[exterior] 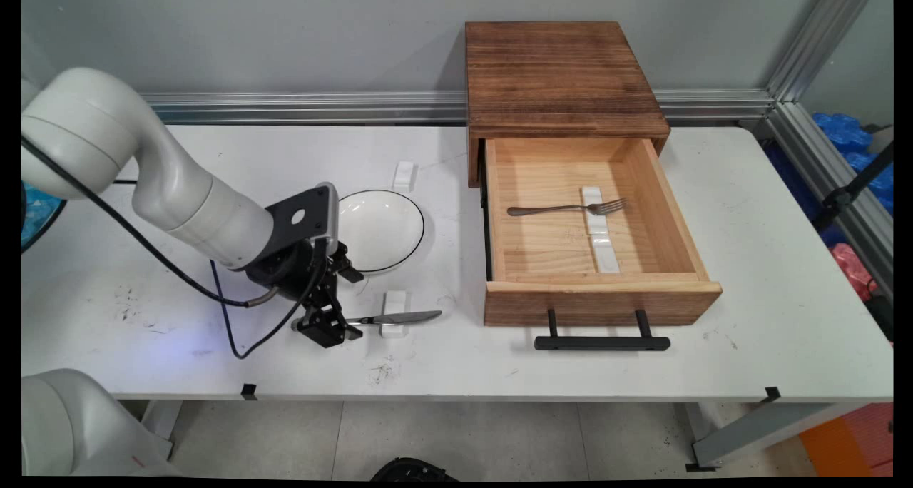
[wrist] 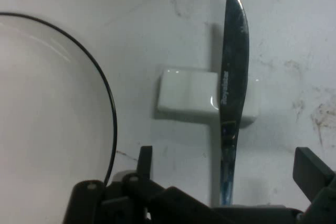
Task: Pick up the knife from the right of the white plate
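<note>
Knife (wrist: 232,93), blade lettering readable, lies between open claw (wrist: 226,182) fingers.

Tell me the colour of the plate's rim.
The plate is white with a thin black line around its rim, clearest in the hand view, beside the knife.

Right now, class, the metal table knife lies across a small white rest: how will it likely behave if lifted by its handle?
The shiny metal table knife looks rigid, so it probably won't flex. Its polished, narrow handle may slip or pivot blade-down between the fingers of the black tool. Since it bridges the small white ceramic rest, a nudge could seesaw it or drag the rest along.
</note>
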`<act>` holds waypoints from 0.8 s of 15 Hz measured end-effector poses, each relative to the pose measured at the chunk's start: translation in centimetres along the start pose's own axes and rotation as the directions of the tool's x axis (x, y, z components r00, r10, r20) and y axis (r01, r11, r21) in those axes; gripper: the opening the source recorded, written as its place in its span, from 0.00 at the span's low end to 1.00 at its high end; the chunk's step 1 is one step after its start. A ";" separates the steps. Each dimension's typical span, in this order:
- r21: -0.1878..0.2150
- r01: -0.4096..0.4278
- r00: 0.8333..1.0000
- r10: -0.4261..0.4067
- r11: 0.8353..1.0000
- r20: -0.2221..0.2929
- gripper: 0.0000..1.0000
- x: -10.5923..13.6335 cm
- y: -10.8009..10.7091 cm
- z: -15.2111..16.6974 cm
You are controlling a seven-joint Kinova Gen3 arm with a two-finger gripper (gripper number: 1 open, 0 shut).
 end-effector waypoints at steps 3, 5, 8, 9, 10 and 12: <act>0.005 0.006 1.000 -0.006 1.000 0.006 1.00 -0.3 0.1 0.7; 0.007 0.008 1.000 -0.008 1.000 0.009 1.00 -0.5 0.2 1.1; 0.009 0.009 1.000 -0.009 1.000 0.012 1.00 -0.7 0.2 1.5; 0.009 0.008 1.000 -0.009 1.000 0.014 1.00 -0.8 0.2 1.6; 0.008 0.007 1.000 -0.008 1.000 0.014 1.00 -0.8 0.2 1.8; 0.007 0.005 1.000 -0.005 1.000 0.016 1.00 -0.9 0.3 1.9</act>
